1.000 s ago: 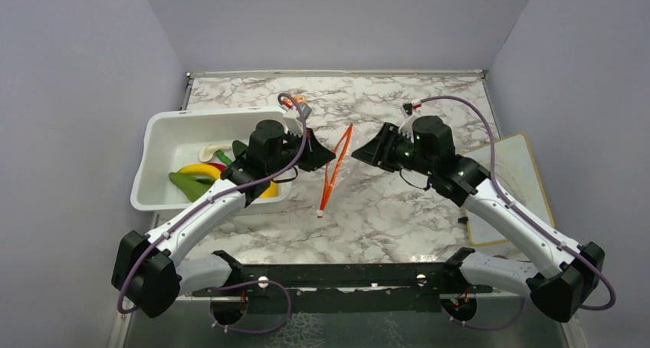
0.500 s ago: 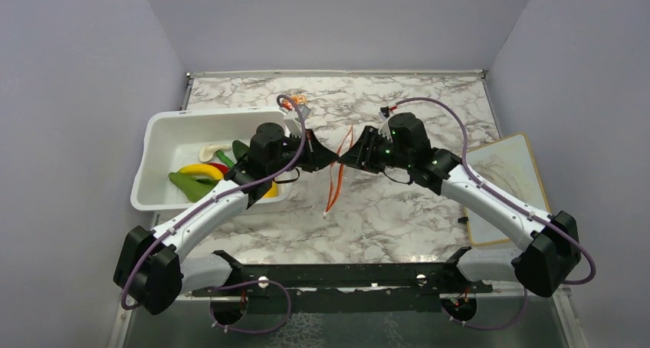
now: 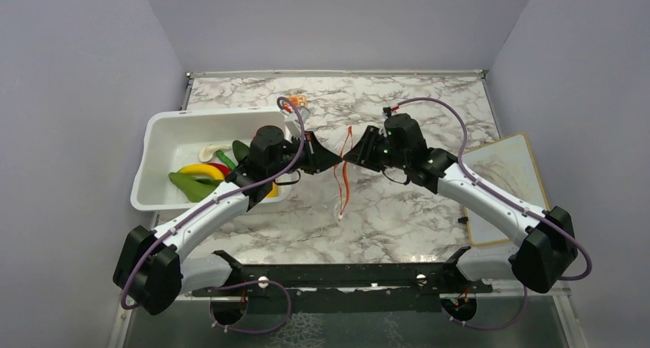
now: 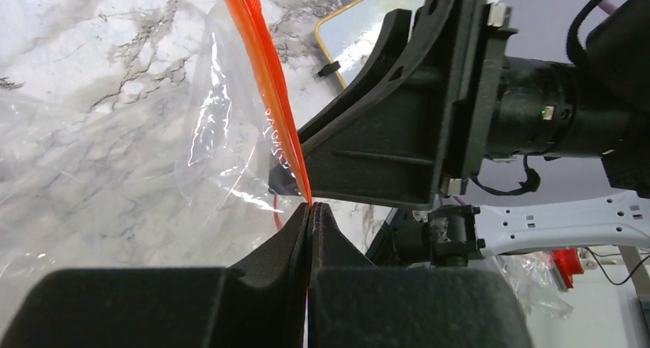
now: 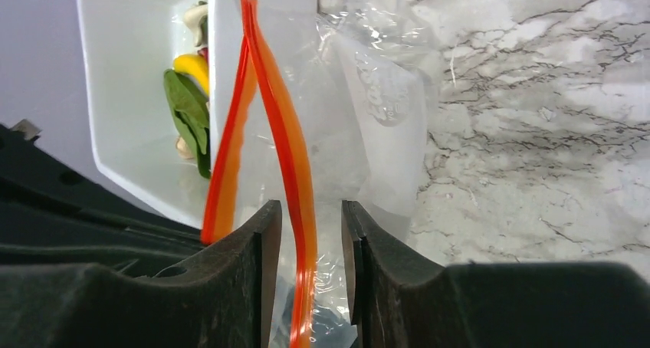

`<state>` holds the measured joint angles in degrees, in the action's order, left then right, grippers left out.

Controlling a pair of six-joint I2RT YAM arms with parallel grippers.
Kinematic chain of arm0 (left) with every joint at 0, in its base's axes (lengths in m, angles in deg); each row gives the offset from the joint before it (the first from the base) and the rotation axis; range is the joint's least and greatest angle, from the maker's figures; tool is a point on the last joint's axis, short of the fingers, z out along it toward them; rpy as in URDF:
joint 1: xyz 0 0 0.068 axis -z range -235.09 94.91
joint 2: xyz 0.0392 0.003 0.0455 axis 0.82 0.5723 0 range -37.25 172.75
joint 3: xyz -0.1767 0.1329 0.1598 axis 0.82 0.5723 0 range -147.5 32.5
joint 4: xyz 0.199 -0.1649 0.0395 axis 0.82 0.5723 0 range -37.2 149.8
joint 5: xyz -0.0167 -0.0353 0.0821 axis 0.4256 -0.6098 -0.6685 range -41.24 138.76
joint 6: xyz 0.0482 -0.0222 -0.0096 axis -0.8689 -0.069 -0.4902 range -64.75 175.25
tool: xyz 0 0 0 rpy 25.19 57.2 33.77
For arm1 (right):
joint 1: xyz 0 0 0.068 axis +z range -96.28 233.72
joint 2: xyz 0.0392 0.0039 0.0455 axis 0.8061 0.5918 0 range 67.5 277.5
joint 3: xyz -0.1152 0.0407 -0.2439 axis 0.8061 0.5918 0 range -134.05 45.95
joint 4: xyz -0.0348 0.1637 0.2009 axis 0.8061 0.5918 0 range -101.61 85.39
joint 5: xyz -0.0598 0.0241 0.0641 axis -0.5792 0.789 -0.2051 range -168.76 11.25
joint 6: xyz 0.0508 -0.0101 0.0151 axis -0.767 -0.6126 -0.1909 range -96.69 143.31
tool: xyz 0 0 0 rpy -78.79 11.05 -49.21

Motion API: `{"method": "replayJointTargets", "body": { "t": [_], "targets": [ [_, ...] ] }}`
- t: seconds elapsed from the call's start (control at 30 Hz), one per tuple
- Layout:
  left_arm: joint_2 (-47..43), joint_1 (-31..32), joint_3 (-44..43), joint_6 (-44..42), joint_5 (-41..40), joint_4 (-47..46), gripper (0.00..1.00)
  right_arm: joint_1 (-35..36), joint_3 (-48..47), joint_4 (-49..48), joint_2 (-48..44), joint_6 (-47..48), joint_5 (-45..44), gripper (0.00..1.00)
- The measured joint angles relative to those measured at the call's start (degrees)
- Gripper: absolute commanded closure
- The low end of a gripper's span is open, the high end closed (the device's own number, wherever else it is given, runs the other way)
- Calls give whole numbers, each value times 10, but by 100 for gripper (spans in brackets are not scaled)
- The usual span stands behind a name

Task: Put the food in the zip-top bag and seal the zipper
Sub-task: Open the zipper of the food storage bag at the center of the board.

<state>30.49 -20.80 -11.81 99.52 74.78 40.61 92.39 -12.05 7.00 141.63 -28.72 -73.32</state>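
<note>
The clear zip-top bag [image 3: 343, 172] hangs between my two grippers above the marble table. Its orange-red zipper [image 5: 287, 145] is parted into two strips. My left gripper [image 4: 310, 208] is shut on one strip [image 4: 268, 103] and holds the bag up. My right gripper [image 5: 310, 218] is open, its fingers either side of the other strip without gripping it. In the top view the left gripper [image 3: 331, 158] and right gripper [image 3: 347, 157] nearly touch. The food, a yellow banana [image 3: 198, 169] and green pieces [image 3: 188, 184], lies in the white tub [image 3: 165, 126].
The white tub stands at the left of the table, beside my left arm. A flat board with a tan rim [image 3: 512, 181] lies at the right edge. A small orange-and-white object [image 3: 299, 100] lies beyond the tub. Grey walls enclose the table.
My right gripper has come down at the bag and now straddles one zipper strip. The bag has swung to hang more vertically. The left gripper keeps its hold.
</note>
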Motion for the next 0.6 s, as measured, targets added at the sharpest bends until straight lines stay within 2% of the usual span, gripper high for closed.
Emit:
{"method": "replayJointTargets", "body": {
  "t": [0.13, 0.43, 0.53, 0.6],
  "targets": [
    [0, 0, 0, 0, 1, -3, 100, 0, 0, 10, 13, 5, -13, 73],
    [-9, 0, 0, -30, -22, 30, 100, 0, 0, 76, 17, 49, -108, 78],
    [-11, 0, 0, -41, -32, 40, 100, 0, 0, 93, 15, 62, -125, 83],
    [-11, 0, 0, -44, -37, 42, 100, 0, 0, 99, 10, 69, -128, 91]
  ]
}}
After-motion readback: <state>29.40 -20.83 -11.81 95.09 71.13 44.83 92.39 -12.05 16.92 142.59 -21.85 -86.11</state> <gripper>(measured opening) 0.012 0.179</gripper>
